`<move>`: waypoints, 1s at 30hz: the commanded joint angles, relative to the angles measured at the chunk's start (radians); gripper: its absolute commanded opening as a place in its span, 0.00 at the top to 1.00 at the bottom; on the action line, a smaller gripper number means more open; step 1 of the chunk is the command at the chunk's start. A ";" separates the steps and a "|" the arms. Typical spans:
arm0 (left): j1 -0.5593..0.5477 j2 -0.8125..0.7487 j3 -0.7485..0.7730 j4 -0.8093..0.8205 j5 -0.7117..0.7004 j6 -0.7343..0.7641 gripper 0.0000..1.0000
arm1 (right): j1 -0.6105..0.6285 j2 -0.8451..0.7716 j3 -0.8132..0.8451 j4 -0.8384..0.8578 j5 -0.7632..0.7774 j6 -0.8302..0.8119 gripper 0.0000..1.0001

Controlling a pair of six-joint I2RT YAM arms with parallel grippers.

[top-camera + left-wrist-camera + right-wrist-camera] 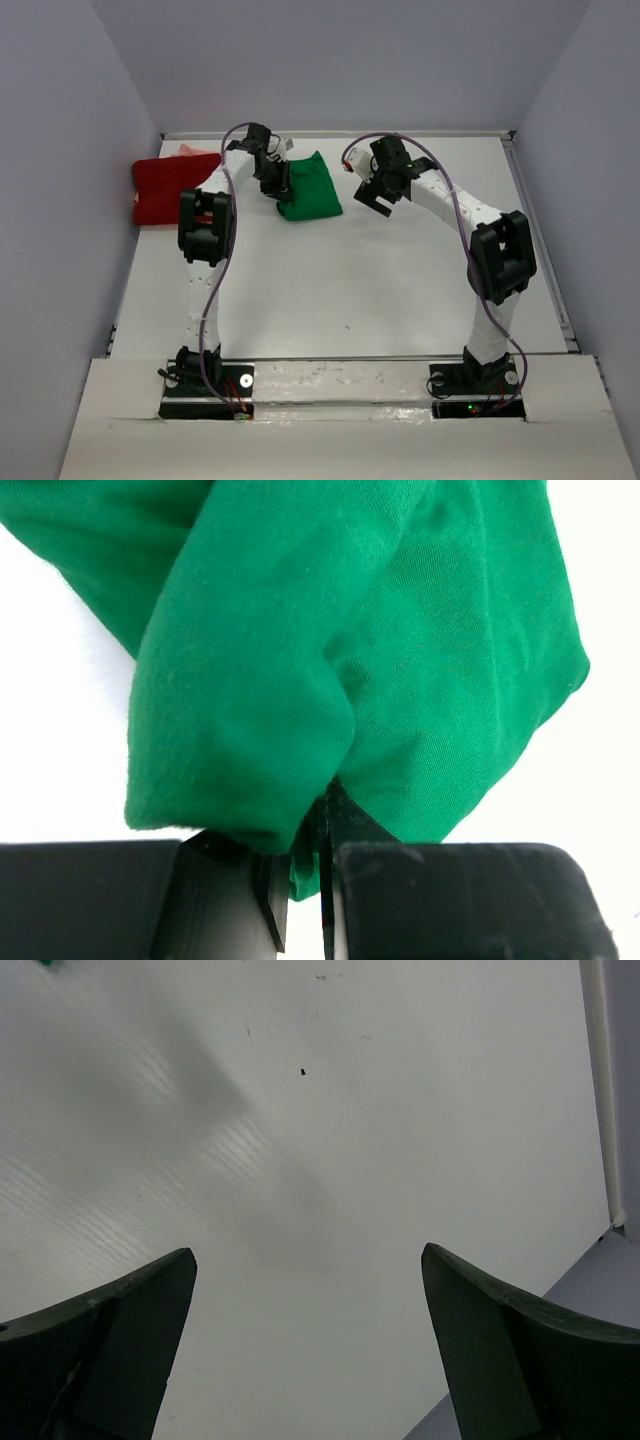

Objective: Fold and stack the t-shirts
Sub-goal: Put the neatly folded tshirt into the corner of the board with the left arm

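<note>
the left claw (305, 870) was pinched narrow on an edge of the bundled green t-shirt (312, 188) at the far side of the table (350, 290) while the right claw (310, 1300) hung wide and empty beside it, so that single pinch could have let the folds sag open.
</note>
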 commanded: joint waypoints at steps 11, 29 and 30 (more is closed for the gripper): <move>0.080 -0.198 -0.037 -0.057 -0.043 0.015 0.64 | -0.005 0.012 0.101 -0.036 -0.050 0.016 0.00; 0.166 -0.255 -0.140 -0.021 0.098 0.032 0.17 | 0.004 0.043 0.135 -0.059 -0.039 0.018 0.00; 0.166 -0.240 -0.143 -0.014 0.107 0.027 0.17 | 0.004 0.040 0.128 -0.058 -0.038 0.016 0.00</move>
